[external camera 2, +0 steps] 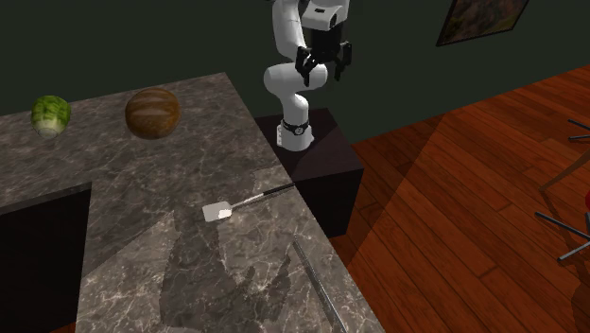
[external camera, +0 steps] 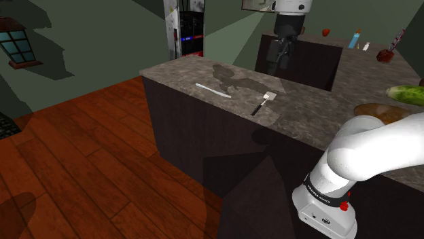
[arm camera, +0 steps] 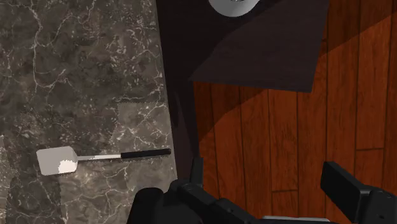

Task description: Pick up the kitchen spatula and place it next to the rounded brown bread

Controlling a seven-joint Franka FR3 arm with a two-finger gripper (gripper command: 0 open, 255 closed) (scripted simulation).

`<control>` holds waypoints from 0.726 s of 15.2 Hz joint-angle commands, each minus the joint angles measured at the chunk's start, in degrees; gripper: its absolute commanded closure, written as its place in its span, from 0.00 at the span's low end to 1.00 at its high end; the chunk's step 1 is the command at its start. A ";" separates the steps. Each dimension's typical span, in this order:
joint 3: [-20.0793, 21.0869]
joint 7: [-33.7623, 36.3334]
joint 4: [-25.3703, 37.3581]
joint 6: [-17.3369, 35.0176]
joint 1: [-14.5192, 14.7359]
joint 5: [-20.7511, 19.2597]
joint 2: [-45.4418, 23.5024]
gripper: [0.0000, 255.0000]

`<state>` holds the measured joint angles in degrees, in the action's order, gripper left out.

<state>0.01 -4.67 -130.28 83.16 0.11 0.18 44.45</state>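
Your gripper (arm camera: 264, 170) is nearest the lens in the wrist view. Its two black fingers (arm camera: 343, 186) stand wide apart and clasp nothing, with wooden floor (arm camera: 286, 121) showing between them. The gripper hangs high beside the marble counter (arm camera: 76, 63), just off its edge and above the dark stand (external camera 2: 321, 166).

You find the spatula (arm camera: 95, 157) lying flat on the counter, off to the side of the fingers. Its pale blade points inward over the marble, and the tip of its black handle reaches the counter's edge. In the second exterior view the spatula (external camera 2: 241, 204) lies near the counter's right edge, below the gripper (external camera 2: 324, 68).

Nearer that camera, a long thin grey utensil (external camera 2: 317, 284) lies along the same edge. The rounded brown bread (external camera 2: 153, 113) sits far off toward that view's upper left, well apart from the spatula. A green vegetable (external camera 2: 51, 114) sits to the left of the bread.
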 commanded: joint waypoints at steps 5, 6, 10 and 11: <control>0.19 7.64 -1.17 6.75 -3.73 0.53 -5.70 0.00; 0.19 9.51 -1.34 8.38 -4.65 0.63 -7.18 0.00; -0.14 16.87 -1.64 14.60 -8.15 0.86 -13.17 0.00; -0.28 18.67 -1.63 16.08 -9.01 0.90 -14.67 0.00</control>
<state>0.01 12.19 -132.21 97.79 -7.92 1.11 31.45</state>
